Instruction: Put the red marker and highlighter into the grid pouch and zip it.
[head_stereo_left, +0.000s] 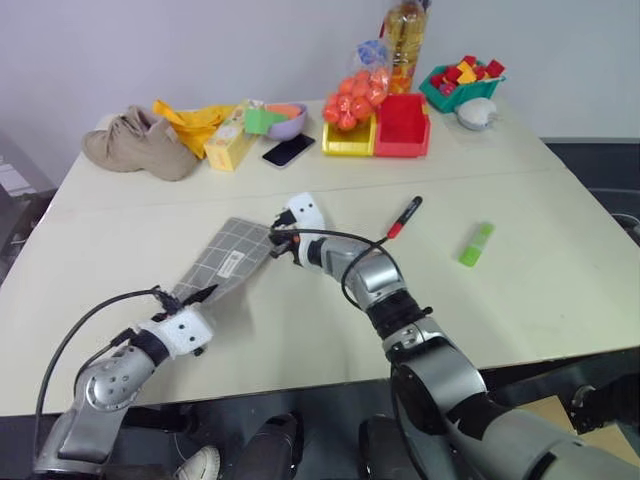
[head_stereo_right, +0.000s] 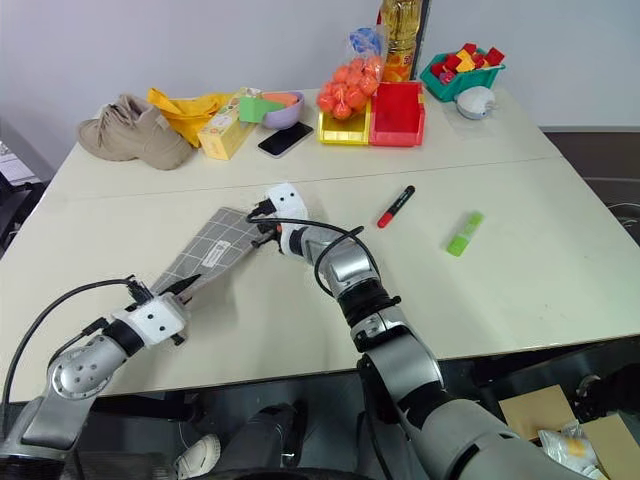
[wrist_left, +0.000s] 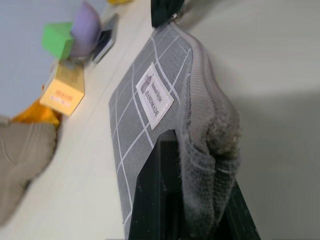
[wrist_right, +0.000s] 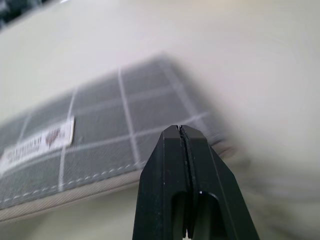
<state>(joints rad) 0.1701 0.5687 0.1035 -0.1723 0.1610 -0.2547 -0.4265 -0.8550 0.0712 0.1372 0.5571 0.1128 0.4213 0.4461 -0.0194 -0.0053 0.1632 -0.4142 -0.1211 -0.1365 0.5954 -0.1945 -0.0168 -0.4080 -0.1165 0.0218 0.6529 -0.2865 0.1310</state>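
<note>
The grid pouch (head_stereo_left: 232, 255) lies slanted on the pale table, grey with white lines and a white label (wrist_left: 154, 96). My left gripper (head_stereo_left: 205, 293) is shut on its near end, and the fabric bunches between the fingers (wrist_left: 155, 195). My right gripper (head_stereo_left: 278, 245) is shut at the pouch's far end; in the right wrist view its fingertips (wrist_right: 170, 137) press together with nothing visible between them. The red marker (head_stereo_left: 405, 216) lies to the right of the pouch. The green highlighter (head_stereo_left: 477, 244) lies farther right. Both rest apart from the grippers.
Along the table's back stand a tan shoe (head_stereo_left: 135, 143), yellow cloth (head_stereo_left: 190, 120), yellow box (head_stereo_left: 230, 140), phone (head_stereo_left: 288, 150), purple bowl (head_stereo_left: 285, 120), yellow and red bins (head_stereo_left: 400, 128), a bag of orange balls (head_stereo_left: 355, 95), a bottle (head_stereo_left: 405, 40) and a teal basket (head_stereo_left: 462, 85).
</note>
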